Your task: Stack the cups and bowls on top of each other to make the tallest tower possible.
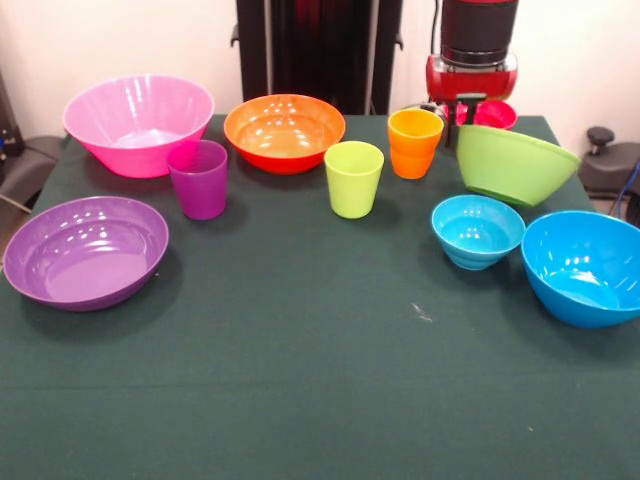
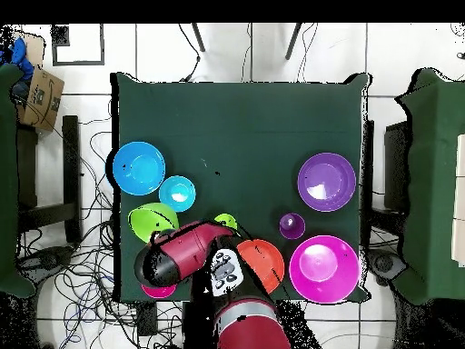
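Three cups stand in a row at the table's far side: purple (image 1: pixel 198 178), lime green (image 1: pixel 354 178), orange (image 1: pixel 414 142). The big pink bowl (image 1: pixel 138 122) and the orange bowl (image 1: pixel 284 130) stand behind them. The shallow purple bowl (image 1: pixel 86 250) is near left. The lime green bowl (image 1: pixel 512 165) sits tilted at the right, with the small light blue bowl (image 1: pixel 477 230) and the big blue bowl (image 1: pixel 585 265) in front of it. The small red bowl (image 1: pixel 490 114) is at the far right edge. My gripper (image 1: pixel 468 104) hangs right at the lime green bowl's rim, half hiding the red bowl.
The dark green cloth (image 1: pixel 300 380) covers the table. In the overhead view my red arm (image 2: pixel 186 254) reaches over the table's robot-side edge and hides the orange cup. Chairs stand at both sides. Cables lie on the floor.
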Available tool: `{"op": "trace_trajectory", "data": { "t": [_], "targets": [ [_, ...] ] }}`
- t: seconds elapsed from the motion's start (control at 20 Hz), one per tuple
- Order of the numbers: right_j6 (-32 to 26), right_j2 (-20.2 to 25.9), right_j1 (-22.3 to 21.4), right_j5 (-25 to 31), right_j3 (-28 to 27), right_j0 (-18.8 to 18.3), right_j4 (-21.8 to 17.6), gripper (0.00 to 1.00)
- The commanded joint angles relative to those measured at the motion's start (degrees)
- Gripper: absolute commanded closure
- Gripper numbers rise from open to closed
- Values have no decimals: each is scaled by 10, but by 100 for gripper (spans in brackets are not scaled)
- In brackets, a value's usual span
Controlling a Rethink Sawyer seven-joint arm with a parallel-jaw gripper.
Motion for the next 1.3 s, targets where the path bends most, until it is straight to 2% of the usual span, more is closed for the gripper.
{"op": "trace_trajectory", "data": {
  "t": [0.05,0.7,1.3],
  "targets": [
    [-14,68,-2,64,20,-8,20,100],
    [2,54,-45,111,49,13,51,100],
    [-25,75,-61,129,58,-13,54,100]
  ]
}}
